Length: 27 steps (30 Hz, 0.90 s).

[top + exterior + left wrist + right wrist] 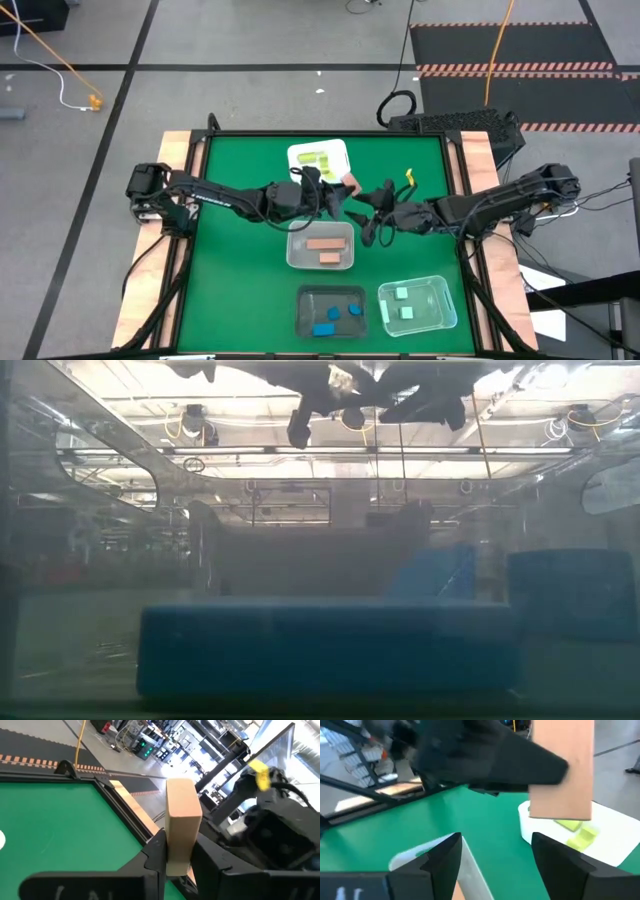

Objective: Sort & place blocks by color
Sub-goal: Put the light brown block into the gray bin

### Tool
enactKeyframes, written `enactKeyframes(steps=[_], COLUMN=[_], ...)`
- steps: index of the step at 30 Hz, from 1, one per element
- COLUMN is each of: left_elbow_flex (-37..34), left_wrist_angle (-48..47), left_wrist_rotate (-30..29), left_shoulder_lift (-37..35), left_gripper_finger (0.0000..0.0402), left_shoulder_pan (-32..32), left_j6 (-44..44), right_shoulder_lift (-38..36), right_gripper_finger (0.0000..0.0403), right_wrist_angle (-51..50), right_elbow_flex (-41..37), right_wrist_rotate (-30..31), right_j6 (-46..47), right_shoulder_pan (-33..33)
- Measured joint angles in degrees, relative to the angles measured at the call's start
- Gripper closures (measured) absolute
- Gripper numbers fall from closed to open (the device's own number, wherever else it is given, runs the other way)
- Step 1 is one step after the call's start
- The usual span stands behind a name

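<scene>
Clamped upright in the left claw [175, 857], a salmon-tan block [181, 820] hangs above the green counter [240, 270] between white tub [318, 157] and clear tub [320, 250]; right claw [495, 857] spread, facing it.

Four rectangular plastic tubs [300, 256]; three salmon-tan wooden bars [350, 179], three blue blocks [325, 329], two mint-green cubes [402, 294], yellow blocks [315, 157] uncountable.

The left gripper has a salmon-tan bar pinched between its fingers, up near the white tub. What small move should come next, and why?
Probably carry the salmon-tan bar toward the clear tub just below it in the high view and lower it there. That tub already holds two salmon-tan blocks, while the white tub holds yellow ones. The left gripper is shut on the bar; the right gripper waits open beside it.
</scene>
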Motion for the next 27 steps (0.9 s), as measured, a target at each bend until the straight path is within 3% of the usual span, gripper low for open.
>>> enactKeyframes(steps=[7,12,18,27], left_elbow_flex=[0.00,0.02,0.00,0.00], left_wrist_angle=[0.46,0.95,1.01,0.86], left_wrist_rotate=[-0.06,0.30,0.46,0.56], left_shoulder_lift=[-0.67,-3.59,-8.05,-11.97], left_gripper_finger=[0.0337,0.0329,0.0341,0.0333], left_shoulder_pan=[0.59,0.15,-2.88,-8.85], left_j6=[0.43,3.69,10.48,16.50], right_shoulder_lift=[-0.06,-0.03,-0.03,-0.05], right_gripper_finger=[0.0165,0.0172,0.0180,0.0181], right_wrist_angle=[-0.53,-4.85,-6.88,-6.28], right_elbow_flex=[-0.02,-0.04,-0.11,-0.11], right_wrist_rotate=[0.35,-3.30,-9.65,-9.49], right_j6=[5.75,11.65,15.20,14.96], right_shoulder_pan=[2.89,4.75,5.97,6.56])
